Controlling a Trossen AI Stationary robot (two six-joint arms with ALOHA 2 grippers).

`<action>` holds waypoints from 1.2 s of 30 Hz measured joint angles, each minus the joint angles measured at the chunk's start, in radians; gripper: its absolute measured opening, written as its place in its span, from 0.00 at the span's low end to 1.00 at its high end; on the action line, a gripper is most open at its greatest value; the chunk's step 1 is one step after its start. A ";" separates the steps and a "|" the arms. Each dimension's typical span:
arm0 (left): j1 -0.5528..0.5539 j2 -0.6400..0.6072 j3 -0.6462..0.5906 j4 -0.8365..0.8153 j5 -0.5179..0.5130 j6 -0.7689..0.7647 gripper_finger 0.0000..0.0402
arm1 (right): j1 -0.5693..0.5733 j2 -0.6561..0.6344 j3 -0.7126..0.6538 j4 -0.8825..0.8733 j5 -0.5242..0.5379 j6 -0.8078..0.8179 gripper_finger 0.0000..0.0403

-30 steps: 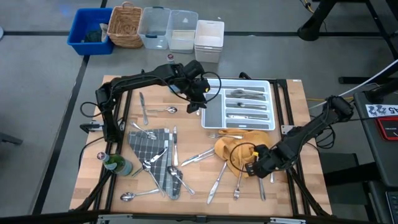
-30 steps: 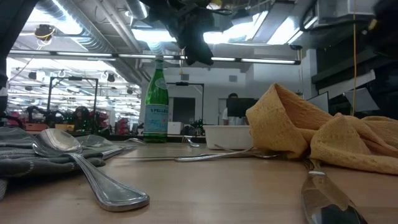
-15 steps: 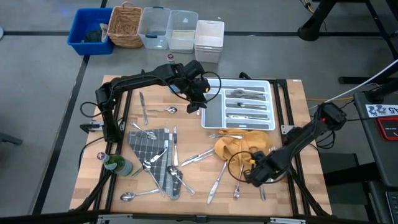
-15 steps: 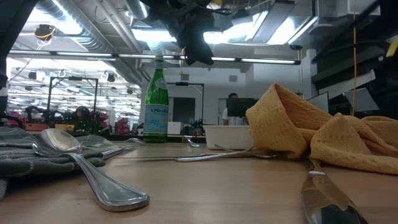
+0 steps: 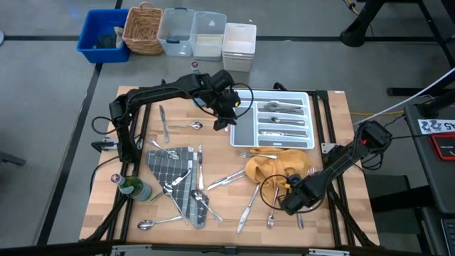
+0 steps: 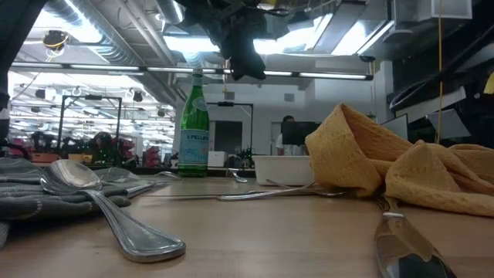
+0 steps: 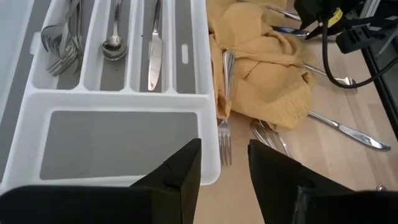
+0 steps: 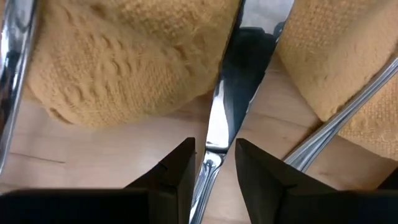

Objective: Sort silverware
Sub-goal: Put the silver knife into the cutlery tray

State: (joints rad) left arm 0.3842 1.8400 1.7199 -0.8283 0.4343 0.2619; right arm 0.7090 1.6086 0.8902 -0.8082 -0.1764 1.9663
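Silverware lies scattered over the wooden table: spoons (image 5: 186, 126) at the far left, several pieces on a grey checked cloth (image 5: 174, 167), and forks and knives around a yellow cloth (image 5: 274, 167). Forks, a spoon and a knife lie in the white tray (image 7: 118, 143). My right gripper (image 5: 290, 203) points down at the yellow cloth's near edge. It is open, one finger on each side of a slim silver piece (image 8: 217, 118) whose far end runs between the cloth's folds (image 8: 124, 56). My left gripper (image 7: 224, 168) hangs open and empty above the tray's left end (image 5: 234, 131).
A green bottle (image 5: 131, 188) stands at the table's near left. A blue bin (image 5: 103, 35), a basket (image 5: 142, 28) and plastic containers (image 5: 192, 32) sit beyond the far edge. A fork (image 7: 224, 134) lies beside the tray, half under the yellow cloth.
My right gripper has come down toward the table and shifted toward the near edge, tipping to point straight down over the silver piece by the yellow cloth.
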 joint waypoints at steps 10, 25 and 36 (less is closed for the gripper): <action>0.000 -0.004 0.000 -0.002 0.000 -0.003 0.31 | 0.000 0.014 -0.003 -0.001 0.029 -0.001 0.29; 0.011 -0.191 0.000 -0.112 0.000 0.036 0.31 | 0.000 0.014 -0.003 -0.003 0.054 -0.007 0.21; 0.041 -0.357 -0.019 -0.218 -0.005 0.036 0.31 | 0.000 0.014 -0.003 -0.002 0.053 -0.008 0.01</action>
State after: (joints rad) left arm 0.4256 1.4834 1.7007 -1.0463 0.4298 0.2980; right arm 0.7086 1.6222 0.8875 -0.8102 -0.1234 1.9579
